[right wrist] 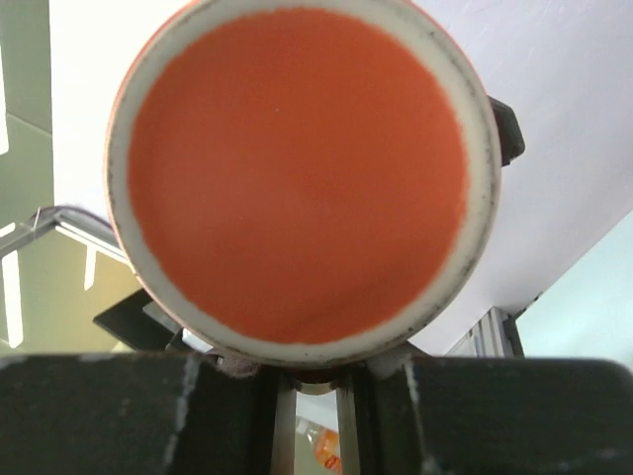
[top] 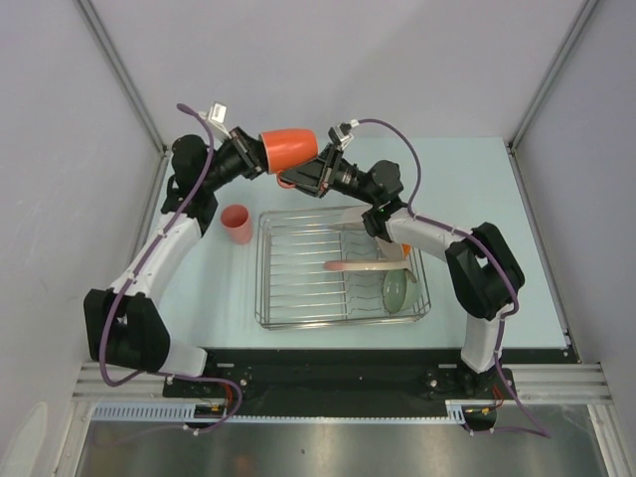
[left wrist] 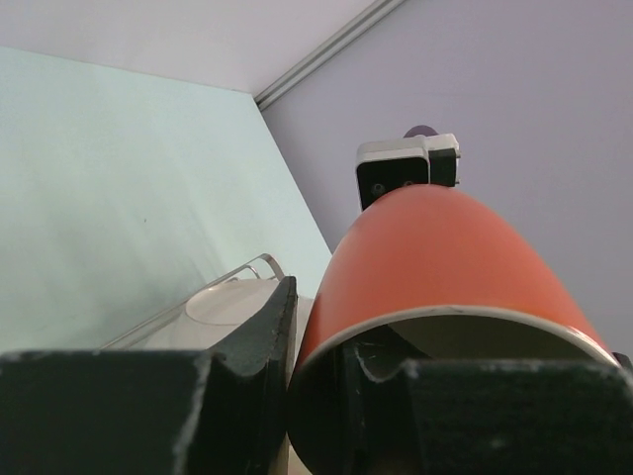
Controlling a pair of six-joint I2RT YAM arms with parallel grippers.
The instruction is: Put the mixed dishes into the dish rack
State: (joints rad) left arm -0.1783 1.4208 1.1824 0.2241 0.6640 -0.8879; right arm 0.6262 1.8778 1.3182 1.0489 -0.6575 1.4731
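An orange mug (top: pixel 289 147) with a white inside hangs on its side in the air above the far edge of the dish rack (top: pixel 266 288). My left gripper (top: pixel 256 151) is shut on the mug's rim (left wrist: pixel 445 322), one finger inside and one outside. From the right, my right gripper (top: pixel 298 179) is shut on the handle under the mug. In the right wrist view the mug's orange base (right wrist: pixel 297 168) fills the frame above the near-closed right gripper (right wrist: pixel 316 371). A pink tumbler (top: pixel 237 223) stands on the table left of the rack.
In the rack a pink-and-cream plate (top: pixel 363 264) stands on edge and a pale green bowl (top: pixel 395 289) leans at the right end. An orange dish (top: pixel 405 248) shows partly under my right arm. A white plate (left wrist: pixel 223 302) lies by the rack's rim. Grey walls enclose the table.
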